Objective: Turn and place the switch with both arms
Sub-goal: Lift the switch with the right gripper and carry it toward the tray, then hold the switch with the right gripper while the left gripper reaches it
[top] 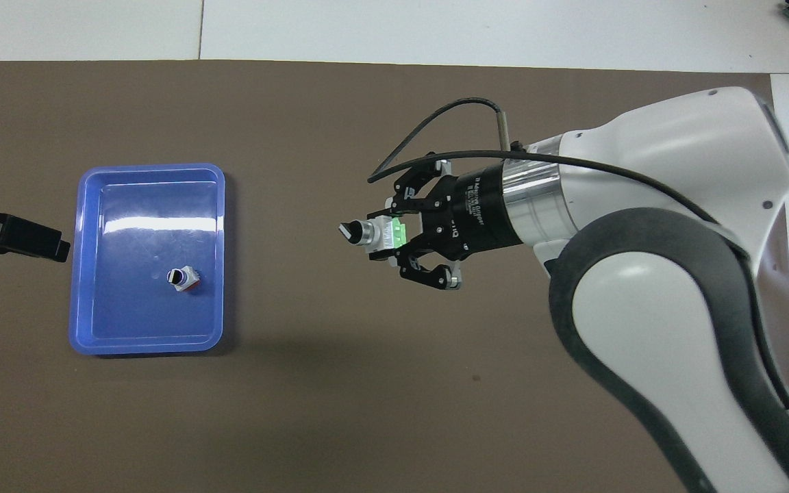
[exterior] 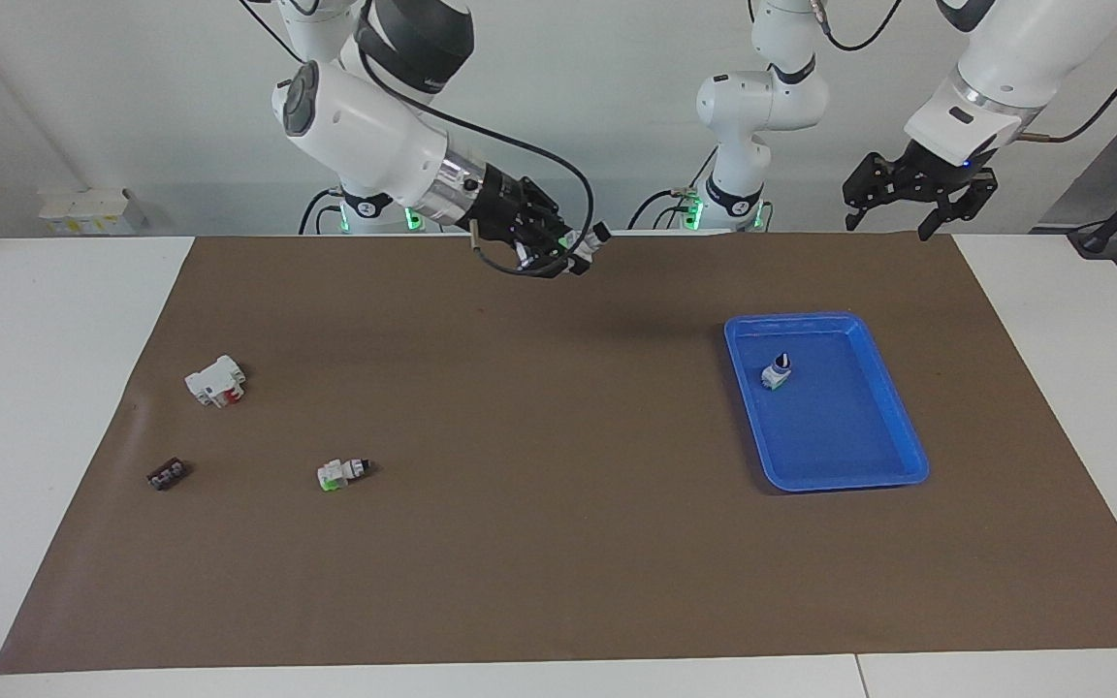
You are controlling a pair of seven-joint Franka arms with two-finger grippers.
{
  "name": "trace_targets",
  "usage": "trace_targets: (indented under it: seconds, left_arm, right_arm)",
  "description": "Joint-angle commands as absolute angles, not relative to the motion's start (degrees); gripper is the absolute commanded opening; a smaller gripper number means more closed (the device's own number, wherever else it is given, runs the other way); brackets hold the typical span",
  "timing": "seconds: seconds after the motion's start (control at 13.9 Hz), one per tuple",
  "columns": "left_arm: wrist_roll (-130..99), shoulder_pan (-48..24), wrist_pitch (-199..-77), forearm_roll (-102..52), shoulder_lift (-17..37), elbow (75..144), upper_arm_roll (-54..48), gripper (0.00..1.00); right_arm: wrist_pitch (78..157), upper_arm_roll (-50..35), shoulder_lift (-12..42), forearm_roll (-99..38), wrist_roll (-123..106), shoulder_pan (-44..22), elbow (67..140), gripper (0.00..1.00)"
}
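The right gripper (top: 394,236) is raised over the bare brown mat (exterior: 558,543) near the middle of the table, tilted about halfway between level and straight down and pointing toward the left arm's end. Its fingers pinch the white body of a switch (top: 375,235), whose bright green part sits between them while the silver collar and black knob stick out past the fingertips toward the blue tray (exterior: 893,412). In the facing view the held switch (exterior: 586,247) shows only as a small pale tip at the gripper's (exterior: 568,254) end, well above the mat. A 2nd switch (exterior: 778,372) stands in the tray, in the part nearer the robots, knob end up. A 3rd switch (exterior: 341,473) lies on its side on the mat toward the right arm's end of the table. Near it, closer to the robots, is a bigger white block with a red part (exterior: 216,380), and a small flat dark strip (exterior: 167,474) lies beside the 3rd switch, closer to the mat's edge. The left gripper (exterior: 917,194) waits in the air above the mat's edge at the left arm's end, its fingers spread and holding nothing.
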State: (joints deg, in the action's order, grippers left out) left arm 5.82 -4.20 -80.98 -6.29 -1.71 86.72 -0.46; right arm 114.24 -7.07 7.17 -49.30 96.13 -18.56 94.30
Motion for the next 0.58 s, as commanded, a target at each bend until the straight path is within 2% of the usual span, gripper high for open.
trace_targets:
  seconds: [0.0,0.5]
  left_arm:
    - [-1.5,-4.7,-81.7,-10.5,-3.4,88.6,-1.7,1.0]
    - [-31.0,-4.9,-83.2,-27.8,-3.6,88.9,-5.0,0.96]
  right_arm:
    - [116.5,-7.2,7.5,-50.8,96.6,-19.2,94.4,0.0]
    - [116.9,-7.2,7.5,-50.8,96.7,-21.3,94.7,0.0]
